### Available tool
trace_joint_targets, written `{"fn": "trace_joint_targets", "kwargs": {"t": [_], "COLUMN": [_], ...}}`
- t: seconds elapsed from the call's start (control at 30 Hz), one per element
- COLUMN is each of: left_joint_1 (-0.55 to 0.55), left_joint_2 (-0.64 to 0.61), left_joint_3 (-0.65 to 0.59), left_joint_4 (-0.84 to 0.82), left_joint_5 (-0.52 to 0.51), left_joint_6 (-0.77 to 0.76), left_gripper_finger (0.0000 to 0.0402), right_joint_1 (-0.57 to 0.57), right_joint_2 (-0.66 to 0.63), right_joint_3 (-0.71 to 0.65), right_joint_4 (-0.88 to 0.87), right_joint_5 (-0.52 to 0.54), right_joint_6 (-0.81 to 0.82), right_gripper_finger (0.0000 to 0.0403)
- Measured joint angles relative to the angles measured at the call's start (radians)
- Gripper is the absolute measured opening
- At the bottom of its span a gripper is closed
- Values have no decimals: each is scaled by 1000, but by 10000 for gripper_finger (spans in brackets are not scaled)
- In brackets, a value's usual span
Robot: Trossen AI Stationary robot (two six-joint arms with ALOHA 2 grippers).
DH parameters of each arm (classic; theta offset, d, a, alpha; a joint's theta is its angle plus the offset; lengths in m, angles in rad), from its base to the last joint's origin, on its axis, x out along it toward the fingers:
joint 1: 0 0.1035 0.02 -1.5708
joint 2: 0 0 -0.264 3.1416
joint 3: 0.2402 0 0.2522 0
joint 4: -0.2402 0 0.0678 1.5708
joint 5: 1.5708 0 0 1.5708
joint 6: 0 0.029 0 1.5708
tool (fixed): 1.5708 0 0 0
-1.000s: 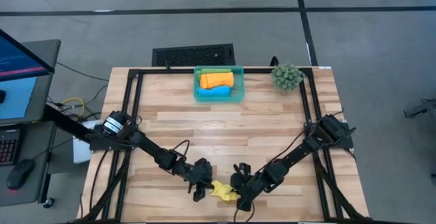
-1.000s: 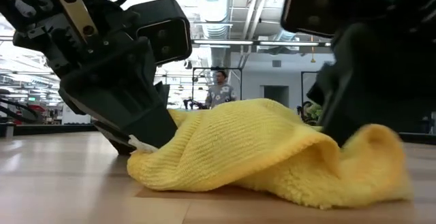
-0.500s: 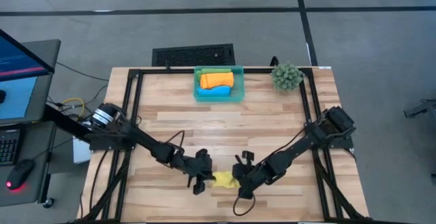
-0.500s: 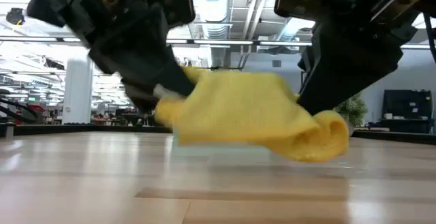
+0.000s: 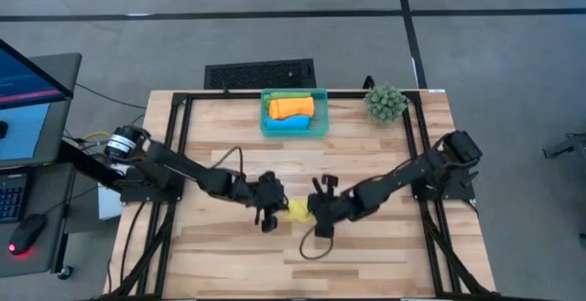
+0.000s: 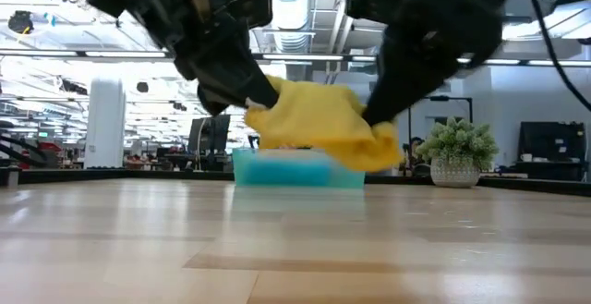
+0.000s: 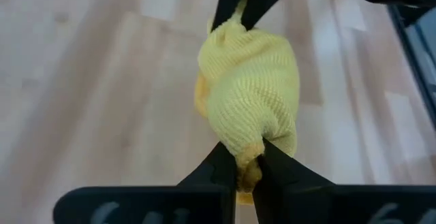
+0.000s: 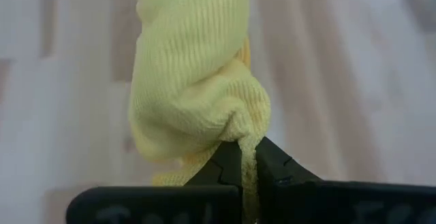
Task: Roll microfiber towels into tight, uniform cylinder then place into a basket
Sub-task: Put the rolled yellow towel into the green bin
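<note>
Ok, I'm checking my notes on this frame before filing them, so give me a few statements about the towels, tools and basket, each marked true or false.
1. Both tools grip the yellow towel. True: left tool and right tool each pinch an end.
2. The yellow towel lies flat on the table. False: it hangs lifted above the wood.
3. The basket is empty. False: orange, blue and green towels sit inside.
4. A plant ball sits beside the basket. True.
</note>
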Motion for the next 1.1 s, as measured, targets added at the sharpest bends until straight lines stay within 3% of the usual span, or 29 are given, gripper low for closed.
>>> {"fn": "trace_joint_targets", "kwargs": {"t": [0.37, 0.57, 0.8, 0.97, 1.1], "left_joint_1": [245, 417, 647, 767, 821], "left_joint_2": [-141, -142, -142, -137, -118], "left_joint_3": [1, 1, 1, 1, 2], "left_joint_4": [-136, -138, -79, -37, -31], "left_joint_5": [-5, 10, 170, 177, 217], "left_joint_6": [141, 232, 311, 380, 404], "left_gripper_finger": [10, 10, 10, 9, 10], "right_joint_1": [-266, -451, -659, -754, -804], "right_joint_2": [-135, -127, -127, -66, 8], "right_joint_3": [4, 3, 3, 10, 73], "right_joint_4": [-18, 48, 144, 271, 271], "right_joint_5": [7, -42, -175, -219, -233], "right_joint_6": [-283, -482, -619, -700, -728], "right_gripper_finger": [21, 21, 21, 21, 21]}}
